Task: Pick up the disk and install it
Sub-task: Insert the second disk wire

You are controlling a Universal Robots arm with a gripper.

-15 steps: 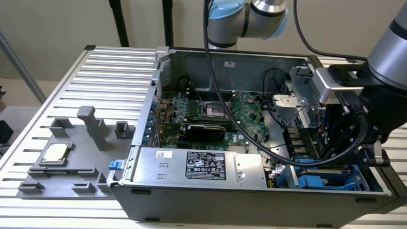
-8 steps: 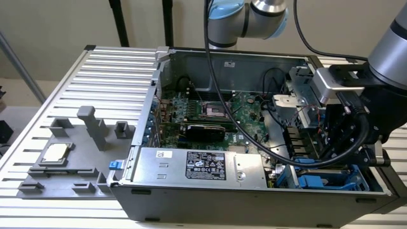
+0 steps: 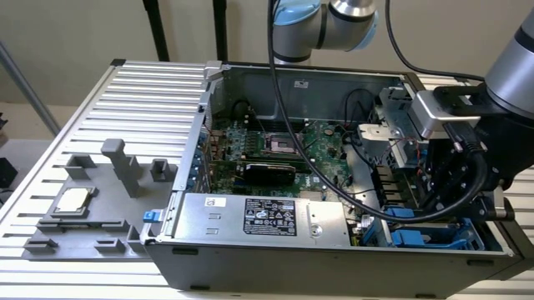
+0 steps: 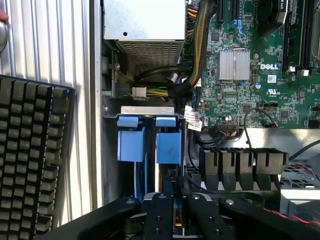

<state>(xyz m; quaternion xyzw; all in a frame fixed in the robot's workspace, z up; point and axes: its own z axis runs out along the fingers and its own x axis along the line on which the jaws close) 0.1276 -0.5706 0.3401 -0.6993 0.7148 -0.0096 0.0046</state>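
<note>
Disk (image 4: 168, 147): seen edge-on in the wrist view, standing on edge in the drive bay at the corner of the computer case (image 3: 334, 275). Blue plastic rails run along its sides, each ending in a square blue tab under a pale metal bracket. The label face cannot be seen from this angle.

Fingers (image 4: 159, 215): black, close together, clamped on the near edge of the disk, with a thin strip of blue and brown showing between them.

Exterior view: the blue of the disk (image 3: 413, 239) sits low in the bay at the exterior view's right. The arm's black wrist and its cables hang just above it.

Just beside the bay: a row of black connectors (image 4: 242, 162) and a bundle of yellow and black wires.

Beyond that: the green motherboard (image 4: 250, 65) with its finned heat sink (image 4: 234, 65), and the silver power supply (image 3: 259, 219) with a black label.

Outside the case: slatted metal worktop (image 3: 142, 87), a grey fixture tray (image 3: 75, 240) holding a small square chip (image 3: 74, 200), and a black keyboard (image 4: 30, 160).
</note>
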